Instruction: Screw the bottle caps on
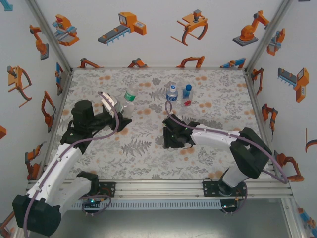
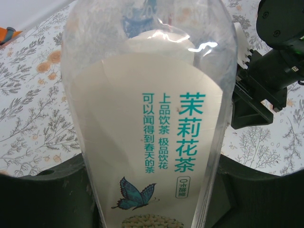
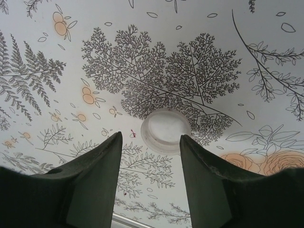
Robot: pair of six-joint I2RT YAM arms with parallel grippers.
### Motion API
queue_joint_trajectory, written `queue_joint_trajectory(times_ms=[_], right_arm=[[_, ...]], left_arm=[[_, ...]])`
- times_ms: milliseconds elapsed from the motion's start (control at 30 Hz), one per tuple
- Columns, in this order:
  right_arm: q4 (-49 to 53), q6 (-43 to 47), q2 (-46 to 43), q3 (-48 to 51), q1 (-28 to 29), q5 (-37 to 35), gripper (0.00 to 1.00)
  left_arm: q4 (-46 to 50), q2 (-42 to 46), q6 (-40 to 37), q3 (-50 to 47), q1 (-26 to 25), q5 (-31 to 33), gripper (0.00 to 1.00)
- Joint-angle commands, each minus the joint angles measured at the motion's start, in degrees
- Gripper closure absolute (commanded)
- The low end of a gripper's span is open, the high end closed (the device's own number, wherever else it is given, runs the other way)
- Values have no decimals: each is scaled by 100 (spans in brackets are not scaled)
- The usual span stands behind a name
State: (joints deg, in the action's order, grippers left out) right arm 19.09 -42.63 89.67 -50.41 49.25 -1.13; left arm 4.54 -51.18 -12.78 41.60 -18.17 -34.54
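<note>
My left gripper (image 1: 118,106) is shut on a tall narrow bottle (image 1: 130,95) and holds it tilted above the table's left half. In the left wrist view this bottle (image 2: 147,123) has a white label with teal writing and a butterfly, and it sits between the dark fingers (image 2: 42,194) of the left gripper (image 2: 152,194). My right gripper (image 3: 149,142) points down at the table with its jaws open. A white bottle cap (image 3: 165,130) lies open side up on the cloth just past the fingertips, untouched. The right gripper (image 1: 171,139) hides that cap from above.
Two more bottles stand upright at the back centre: a blue-labelled water bottle (image 1: 172,93) and a short blue-tinted one (image 1: 187,94) with red at its base. The floral tablecloth (image 1: 148,158) covers the table. Panel walls close the left, right and far sides.
</note>
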Motion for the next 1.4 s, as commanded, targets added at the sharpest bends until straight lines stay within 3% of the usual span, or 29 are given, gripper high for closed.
queue_joint_trajectory(times_ms=[0,367,1367], right_arm=[[143,33,-219,-219,-22,-148,50],[384,88,-150,-329,-22,-268,44],[324,54,235,-252,-21,-136,44]], left_arm=[[-78,-15,-111,76,27,-140,100],[-72,-33,-116,93,24,-135,100],[-19,-33,-126,111,31,-133,100]])
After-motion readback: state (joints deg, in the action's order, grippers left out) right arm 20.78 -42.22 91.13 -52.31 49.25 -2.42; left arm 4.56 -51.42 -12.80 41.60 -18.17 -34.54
